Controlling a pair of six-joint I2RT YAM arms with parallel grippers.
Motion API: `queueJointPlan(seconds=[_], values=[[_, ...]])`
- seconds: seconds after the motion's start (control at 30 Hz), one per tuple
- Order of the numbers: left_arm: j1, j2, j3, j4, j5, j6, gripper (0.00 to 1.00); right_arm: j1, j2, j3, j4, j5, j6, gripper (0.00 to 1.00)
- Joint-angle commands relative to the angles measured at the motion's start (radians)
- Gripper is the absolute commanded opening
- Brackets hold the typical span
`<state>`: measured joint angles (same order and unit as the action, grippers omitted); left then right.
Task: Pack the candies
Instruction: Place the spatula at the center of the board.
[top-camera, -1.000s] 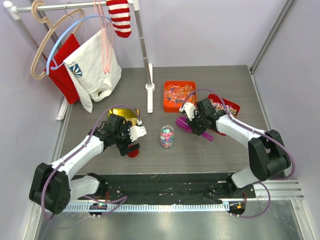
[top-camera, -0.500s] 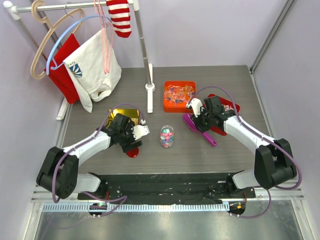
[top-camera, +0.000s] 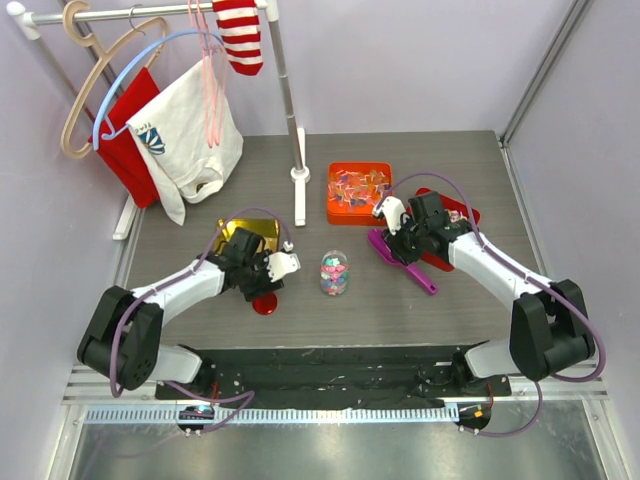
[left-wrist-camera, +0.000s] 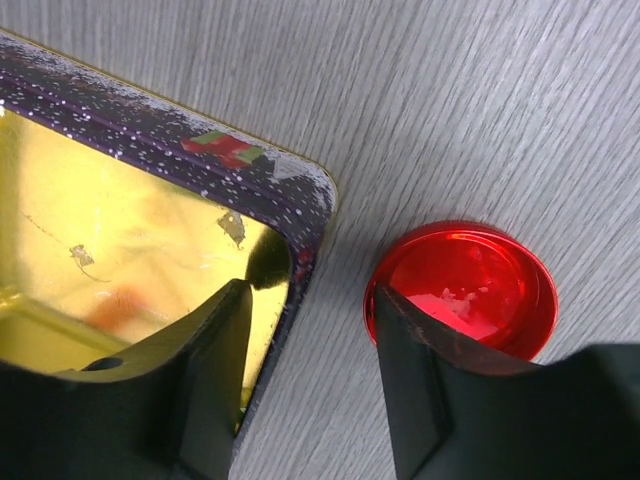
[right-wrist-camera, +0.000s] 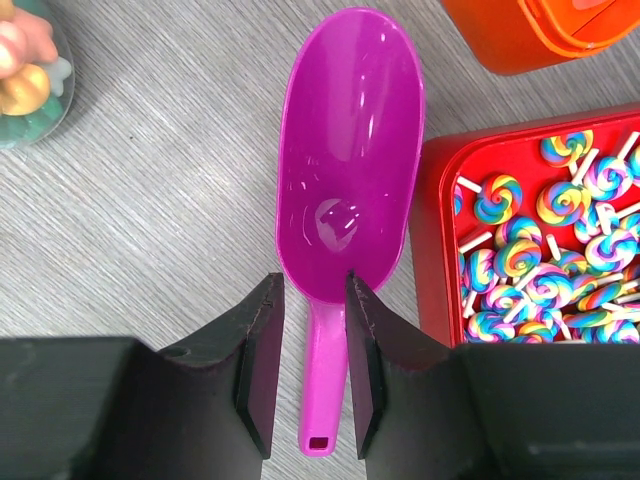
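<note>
Left end effector (left-wrist-camera: 312, 300) has neared the grey table (left-wrist-camera: 450, 100), spread apart; right end effector (right-wrist-camera: 315, 290) is part open at the scoop's handle.

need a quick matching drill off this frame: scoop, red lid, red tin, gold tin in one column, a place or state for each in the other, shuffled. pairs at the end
Things
1. scoop
2. red lid
3. red tin
4. gold tin

Place or state
A. holds swirly lollipops
B. shiny gold inside
C. handle between the fingers of the right tool
D. lying on the table just off the gold tin's corner

Pairs: 1-C, 2-D, 3-A, 4-B
</note>
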<state>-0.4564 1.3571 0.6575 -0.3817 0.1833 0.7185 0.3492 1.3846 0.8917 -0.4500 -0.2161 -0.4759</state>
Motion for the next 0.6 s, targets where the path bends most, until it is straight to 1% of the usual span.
queueJointPlan(seconds=[0.0, 0.1, 0.2, 0.27, 0.33, 0.37, 0.43, 0.5, 0.53, 0.57], values=[[-0.008, 0.033, 0.013, 0.020, 0.015, 0.012, 0.54, -0.006, -0.042, 0.000, 0.011, -0.016, -0.012, 0.35], [-0.014, 0.053, 0.017, 0.018, 0.013, 0.013, 0.50, -0.012, -0.053, -0.002, 0.011, -0.022, -0.012, 0.35], [-0.014, 0.062, 0.016, 0.020, 0.004, 0.012, 0.49, -0.015, -0.059, -0.004, 0.011, -0.022, -0.012, 0.35], [-0.014, 0.062, 0.013, 0.039, -0.011, 0.012, 0.47, -0.016, -0.061, -0.004, 0.013, -0.022, -0.012, 0.35], [-0.014, 0.060, 0.008, 0.053, -0.027, 0.009, 0.52, -0.019, -0.061, -0.004, 0.013, -0.022, -0.012, 0.35], [-0.014, 0.060, 0.008, 0.075, -0.034, 0.006, 0.61, -0.019, -0.062, -0.004, 0.013, -0.022, -0.012, 0.35], [-0.014, 0.060, 0.008, 0.084, -0.057, 0.007, 0.61, -0.022, -0.064, -0.004, 0.013, -0.023, -0.009, 0.35], [-0.014, 0.066, 0.016, 0.092, -0.077, 0.007, 0.64, -0.024, -0.068, -0.004, 0.013, -0.026, -0.009, 0.35], [-0.014, 0.069, 0.019, 0.092, -0.085, 0.007, 0.67, -0.024, -0.070, -0.005, 0.011, -0.026, -0.009, 0.35], [-0.016, 0.071, 0.022, 0.092, -0.088, 0.007, 0.74, -0.024, -0.070, -0.005, 0.013, -0.028, -0.010, 0.35]])
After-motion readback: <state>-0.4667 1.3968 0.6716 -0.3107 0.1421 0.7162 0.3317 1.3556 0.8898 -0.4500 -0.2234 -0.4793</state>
